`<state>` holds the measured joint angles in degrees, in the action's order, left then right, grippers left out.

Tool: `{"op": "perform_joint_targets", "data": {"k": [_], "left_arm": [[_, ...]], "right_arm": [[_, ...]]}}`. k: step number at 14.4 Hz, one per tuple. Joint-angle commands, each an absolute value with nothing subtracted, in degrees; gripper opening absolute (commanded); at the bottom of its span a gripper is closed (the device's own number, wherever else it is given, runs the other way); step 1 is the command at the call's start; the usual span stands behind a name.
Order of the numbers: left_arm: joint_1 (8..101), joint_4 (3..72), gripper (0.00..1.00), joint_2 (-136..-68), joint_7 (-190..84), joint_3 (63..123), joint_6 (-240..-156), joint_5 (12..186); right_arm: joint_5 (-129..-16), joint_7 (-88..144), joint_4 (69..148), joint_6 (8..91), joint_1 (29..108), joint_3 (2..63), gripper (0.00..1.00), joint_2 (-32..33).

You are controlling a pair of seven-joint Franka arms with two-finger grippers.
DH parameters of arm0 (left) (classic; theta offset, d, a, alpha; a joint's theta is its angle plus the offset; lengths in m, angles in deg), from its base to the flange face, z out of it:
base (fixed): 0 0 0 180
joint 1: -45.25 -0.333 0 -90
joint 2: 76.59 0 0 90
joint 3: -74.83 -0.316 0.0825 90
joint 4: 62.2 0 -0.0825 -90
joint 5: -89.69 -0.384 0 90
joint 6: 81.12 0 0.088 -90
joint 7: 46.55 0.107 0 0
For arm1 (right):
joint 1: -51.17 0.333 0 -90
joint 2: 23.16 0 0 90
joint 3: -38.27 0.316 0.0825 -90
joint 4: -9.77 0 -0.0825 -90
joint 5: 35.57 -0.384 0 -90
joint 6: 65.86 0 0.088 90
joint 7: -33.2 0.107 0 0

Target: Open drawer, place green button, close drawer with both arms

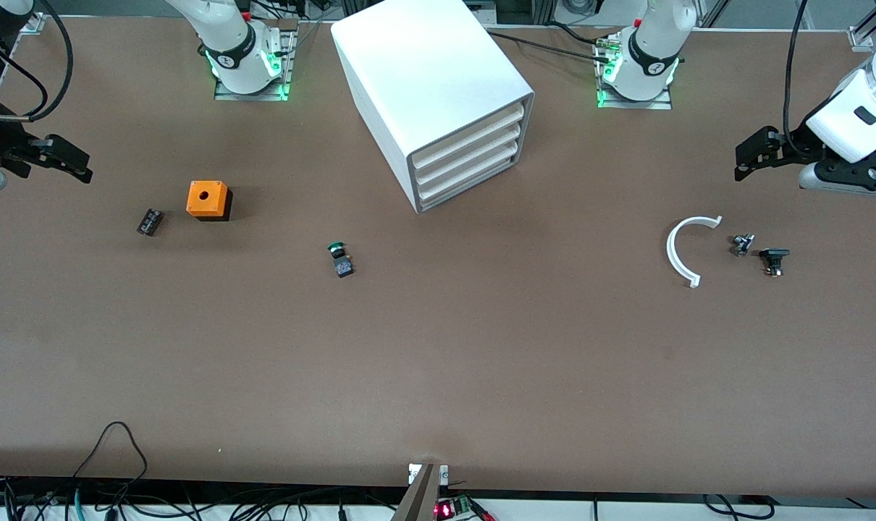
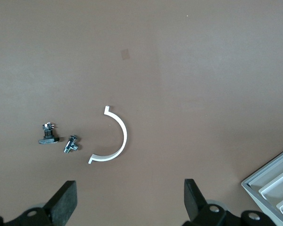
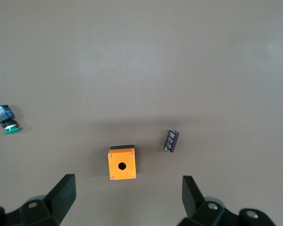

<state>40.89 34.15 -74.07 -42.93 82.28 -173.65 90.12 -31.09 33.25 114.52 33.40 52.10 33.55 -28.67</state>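
The white cabinet (image 1: 431,79) stands mid-table near the bases, its four drawers all shut. The lowest drawer (image 1: 474,185) sits at the table surface. The button (image 1: 341,260), with a green cap and a bluish end, lies on the table nearer the front camera than the cabinet. It also shows in the right wrist view (image 3: 4,119). My right gripper (image 1: 76,163) hangs open and empty over the right arm's end of the table, above the area by the orange cube (image 3: 121,163). My left gripper (image 1: 743,163) hangs open and empty over the left arm's end. Its fingers (image 2: 66,200) are spread wide.
The orange cube (image 1: 208,200) and a black cylindrical part (image 1: 149,221) lie toward the right arm's end. A white arc piece (image 1: 683,250), a small metal part (image 1: 742,244) and a black flat-headed part (image 1: 774,259) lie toward the left arm's end. A cabinet corner (image 2: 273,183) shows in the left wrist view.
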Motion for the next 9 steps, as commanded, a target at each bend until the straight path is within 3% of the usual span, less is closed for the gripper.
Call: {"op": "perform_joint_targets", "data": {"k": [1, 9], "left_arm": [[40.8, 32.7, 1.00, -74.7, -42.0, 82.3, -172.2, 89.1], [40.8, 29.6, 1.00, -76.9, -42.2, 81.9, -171.2, 89.4]], "right_arm": [[-32.2, 32.5, 113.2, 32.1, 52.1, 33.5, 1.00, -28.4], [-32.2, 32.4, 113.2, 32.2, 52.1, 33.5, 1.00, -28.3]]}}
